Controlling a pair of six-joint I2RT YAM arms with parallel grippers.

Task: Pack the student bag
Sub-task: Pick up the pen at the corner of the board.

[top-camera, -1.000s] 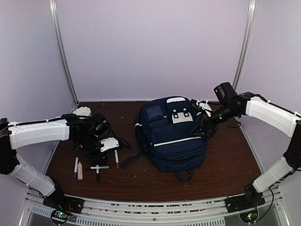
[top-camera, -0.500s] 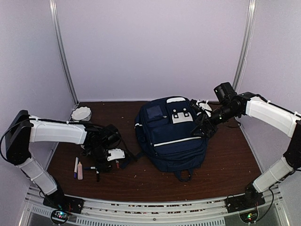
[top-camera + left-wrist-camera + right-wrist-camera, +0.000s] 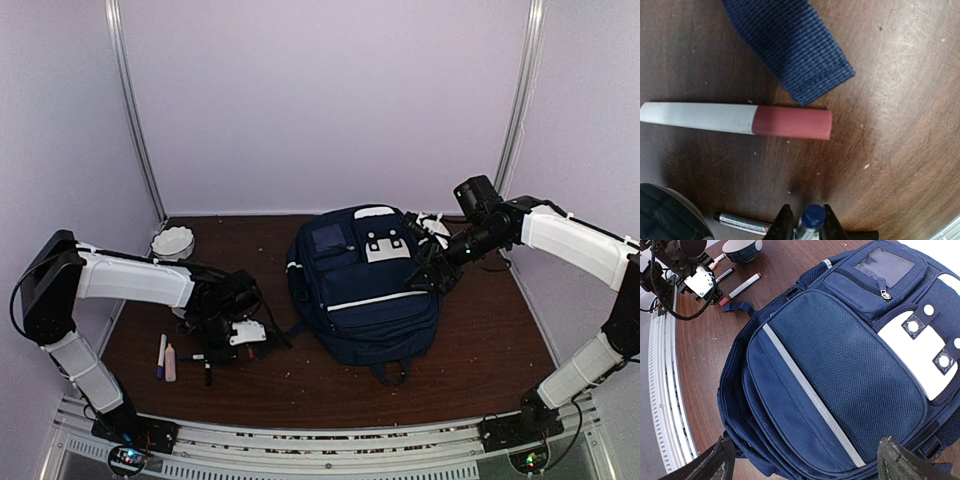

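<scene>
Lilac walls close in a dark wooden bench (image 3: 480, 350), and the student bag (image 3: 365, 285) lies flat on it right of centre, front pocket up, its top toward the back wall. The step in hand looks like the pick-up of a pen for packing. The left gripper (image 3: 808, 226) is down at the bench among loose pens left of the bag, and its jaws are drawn in on either side of a blue-capped marker (image 3: 813, 217), pinching it as far as the wrist view shows. Just beyond lie a red-capped marker (image 3: 790, 124) and the end of a navy strap (image 3: 790, 45); a white bowl (image 3: 173, 241) sits farther back. The left arm runs low from its base toward the bag, with the wrist bent down. The right arm reaches in from the right, forearm sloping down to the bag's right side, and the right gripper (image 3: 808, 462) hangs over the mesh front with jaws spread wide, holding nothing. Next would come lifting the marker clear of its neighbours and carrying it to a pocket; the visible zips look shut, so an opening probably has to be made first.
</scene>
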